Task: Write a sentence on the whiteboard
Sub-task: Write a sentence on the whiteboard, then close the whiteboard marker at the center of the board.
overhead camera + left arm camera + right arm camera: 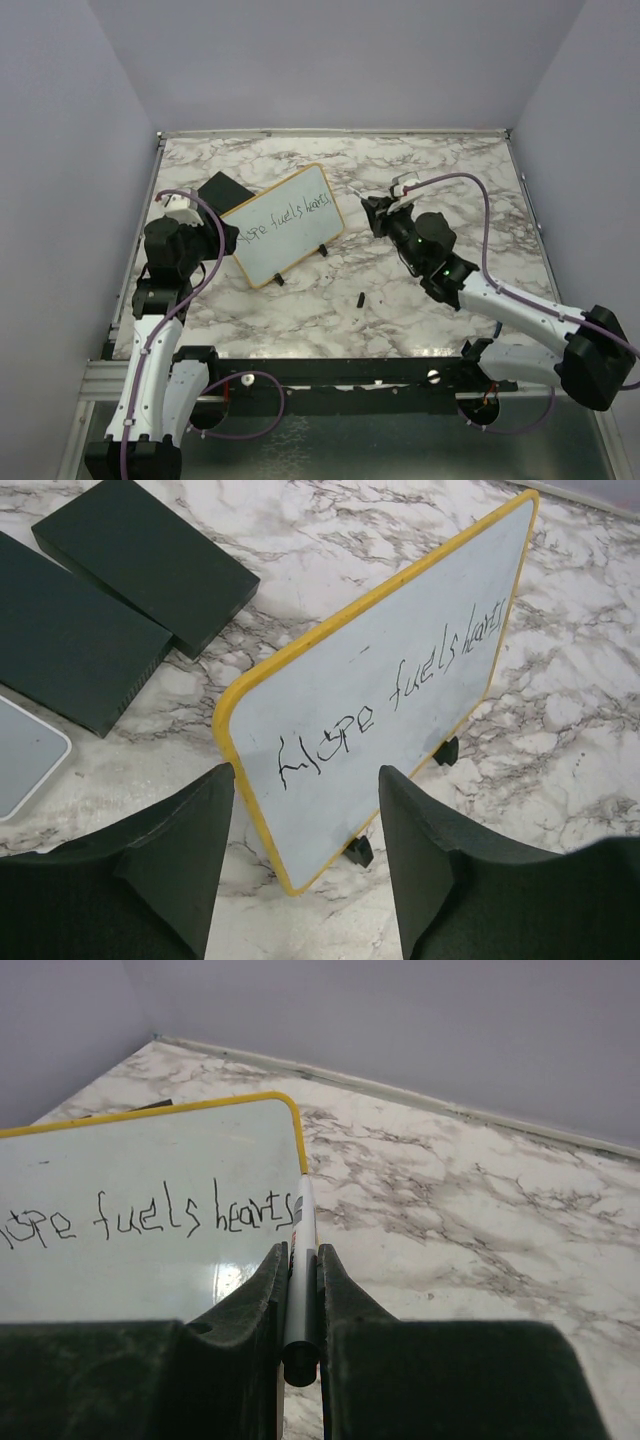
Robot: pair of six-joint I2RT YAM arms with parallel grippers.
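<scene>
Yellow-framed whiteboard [275, 250] bore its sentence [150, 1215], our right gripper [300, 1252] pinching the marker [303, 1210], left gripper [305, 772] agape and empty; we judged lifting the pen away next.

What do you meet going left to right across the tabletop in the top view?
First the black block → whiteboard → right gripper, shut on a marker.

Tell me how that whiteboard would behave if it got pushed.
Probably tips easily: the whiteboard stands tilted on small black feet. Likely stiff and light, being a thin framed panel. It may slide on the smooth marble table.
</scene>
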